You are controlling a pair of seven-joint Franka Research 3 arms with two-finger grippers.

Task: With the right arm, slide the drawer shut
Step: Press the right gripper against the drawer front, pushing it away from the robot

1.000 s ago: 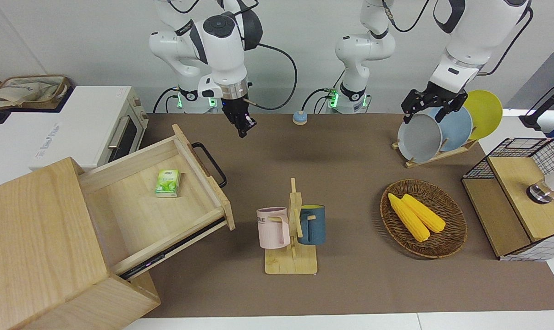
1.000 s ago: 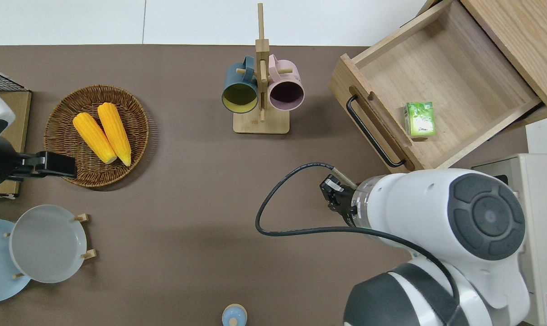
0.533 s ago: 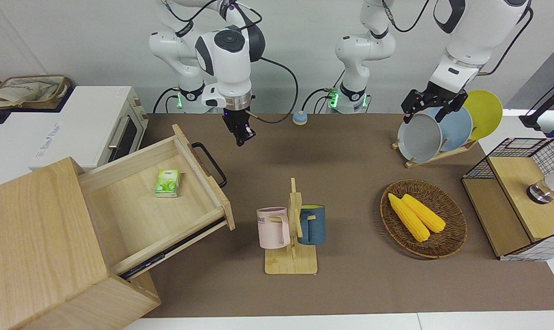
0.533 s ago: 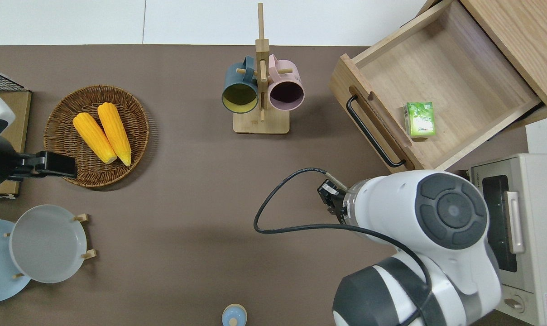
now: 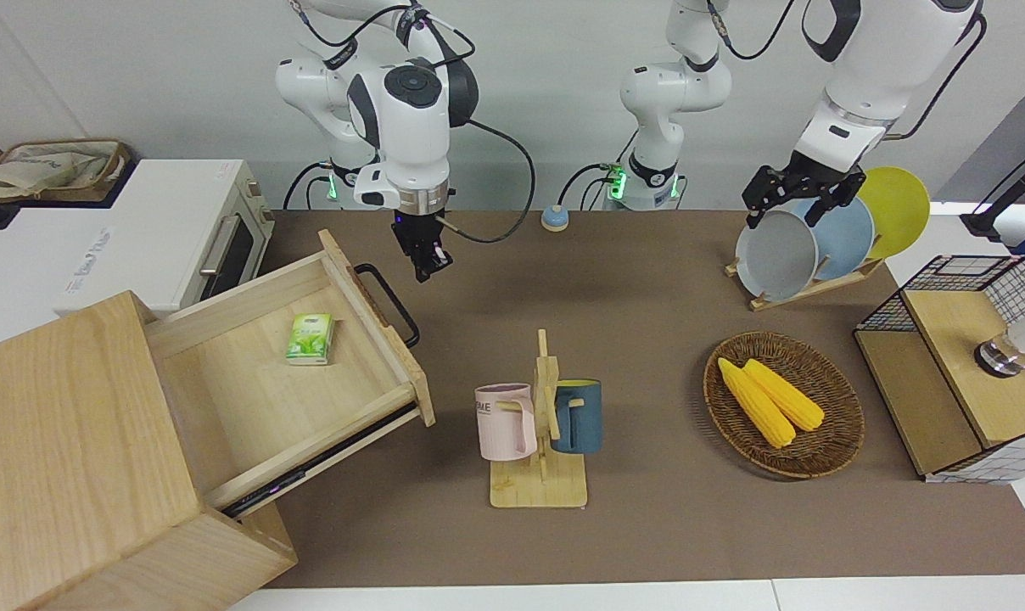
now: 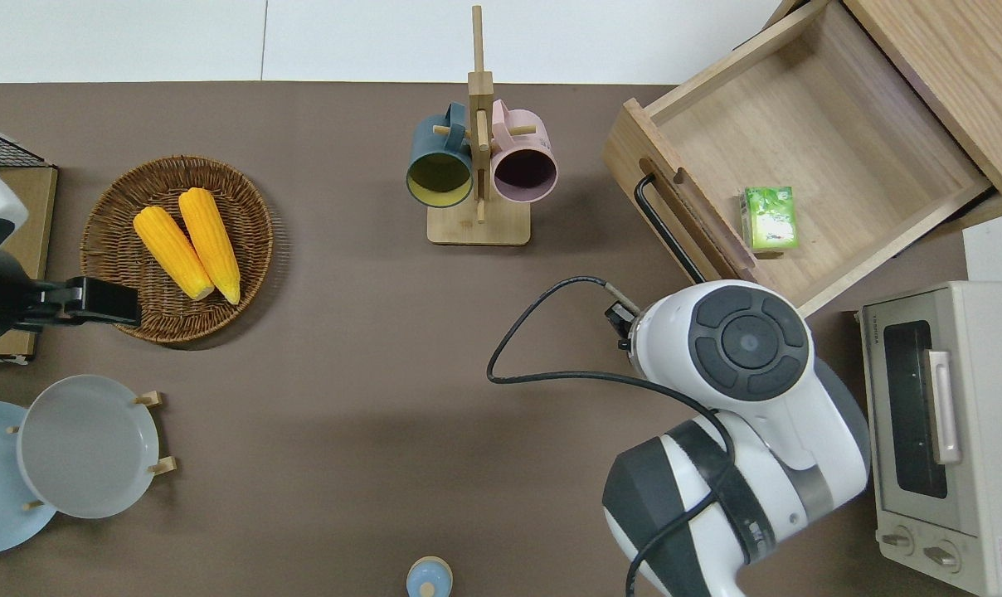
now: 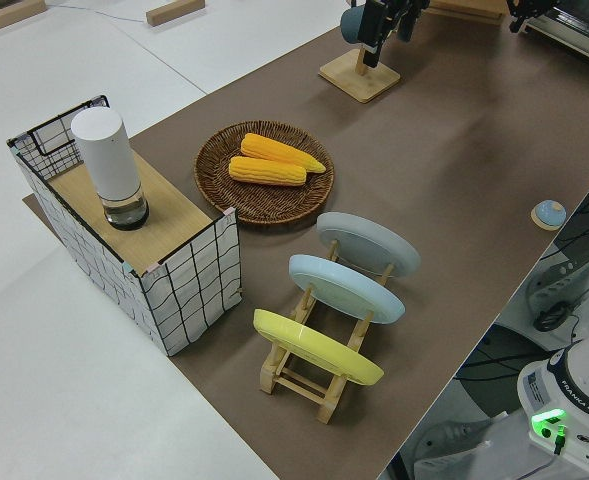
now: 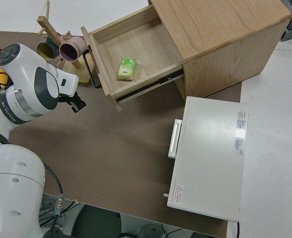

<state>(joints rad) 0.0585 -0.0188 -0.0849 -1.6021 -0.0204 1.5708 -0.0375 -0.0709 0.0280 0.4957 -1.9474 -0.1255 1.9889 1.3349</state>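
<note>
The drawer [image 5: 249,386] stands pulled far out of the pale wooden cabinet [image 5: 71,450], with a small green packet [image 5: 310,338] on its floor. Its black loop handle [image 5: 389,301] faces the middle of the table. My right gripper [image 5: 425,265] hangs shut and empty in the air, close to the end of the handle nearer the robots and apart from it. In the overhead view the right arm's wrist hides it, beside the drawer [image 6: 800,133] front. The right side view shows the right gripper [image 8: 77,104] near the handle [image 8: 89,69]. The left arm is parked, its gripper [image 5: 791,199] open.
A mug rack [image 5: 542,424] with a pink and a blue mug stands close to the drawer front. A white toaster oven [image 5: 165,238] sits beside the cabinet, nearer the robots. A corn basket [image 5: 784,403], plate rack [image 5: 818,238] and wire-grid box [image 5: 962,365] fill the left arm's end.
The right arm has swung toward the drawer, carrying its gripper closer to the handle's end. The drawer has not moved. The left arm is still.
</note>
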